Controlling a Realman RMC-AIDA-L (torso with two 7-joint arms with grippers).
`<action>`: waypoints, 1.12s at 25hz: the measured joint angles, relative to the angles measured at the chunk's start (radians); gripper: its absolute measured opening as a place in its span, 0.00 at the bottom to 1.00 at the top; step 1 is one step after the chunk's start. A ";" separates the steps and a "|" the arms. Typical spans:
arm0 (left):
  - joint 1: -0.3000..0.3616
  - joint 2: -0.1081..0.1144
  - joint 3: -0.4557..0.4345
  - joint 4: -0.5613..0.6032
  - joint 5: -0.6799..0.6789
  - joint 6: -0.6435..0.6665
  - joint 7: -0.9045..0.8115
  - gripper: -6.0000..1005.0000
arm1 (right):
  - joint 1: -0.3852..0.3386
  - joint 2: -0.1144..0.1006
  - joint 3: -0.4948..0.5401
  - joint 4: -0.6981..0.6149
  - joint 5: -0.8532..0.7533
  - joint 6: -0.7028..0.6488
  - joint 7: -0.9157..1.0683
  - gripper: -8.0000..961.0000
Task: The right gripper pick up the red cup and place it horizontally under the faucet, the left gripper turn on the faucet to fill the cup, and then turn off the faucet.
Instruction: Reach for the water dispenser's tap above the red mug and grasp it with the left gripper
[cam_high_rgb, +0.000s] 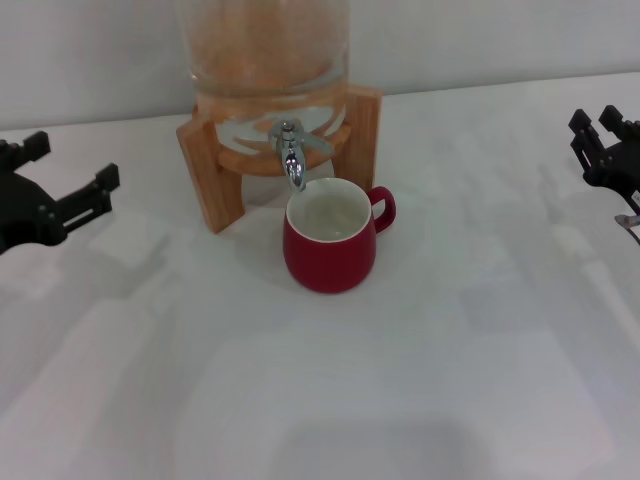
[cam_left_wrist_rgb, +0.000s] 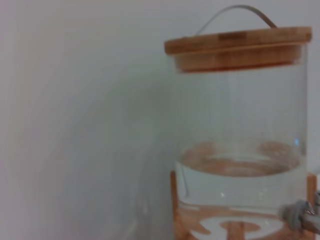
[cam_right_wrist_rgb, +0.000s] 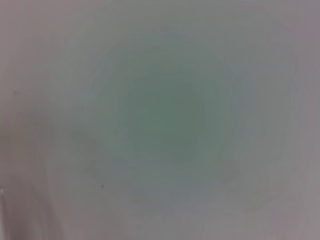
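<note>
The red cup (cam_high_rgb: 330, 250) stands upright on the white table, its cream inside showing and its loop handle turned to the right. Its mouth sits directly below the down-turned spout of the chrome faucet (cam_high_rgb: 291, 155). The faucet also shows at the edge of the left wrist view (cam_left_wrist_rgb: 301, 216). My left gripper (cam_high_rgb: 72, 165) rests at the far left, open and holding nothing, well away from the faucet. At the far right edge my right gripper (cam_high_rgb: 597, 122) is open and empty, far from the cup.
The glass dispenser (cam_high_rgb: 265, 50) holds water and sits in a wooden stand (cam_high_rgb: 205, 165) at the back centre. Its wooden lid (cam_left_wrist_rgb: 239, 46) shows in the left wrist view. The right wrist view shows only a blank pale surface.
</note>
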 joint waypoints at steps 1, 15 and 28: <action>0.000 0.000 0.000 -0.006 -0.015 -0.002 0.012 0.87 | 0.000 0.000 0.002 0.000 0.000 0.000 0.000 0.40; -0.021 0.003 -0.084 -0.223 -0.307 -0.010 0.308 0.86 | 0.000 0.002 0.037 -0.004 -0.001 0.001 -0.001 0.40; -0.077 0.004 -0.109 -0.557 -0.896 0.107 0.760 0.86 | 0.021 0.006 0.032 -0.009 -0.005 0.002 0.001 0.40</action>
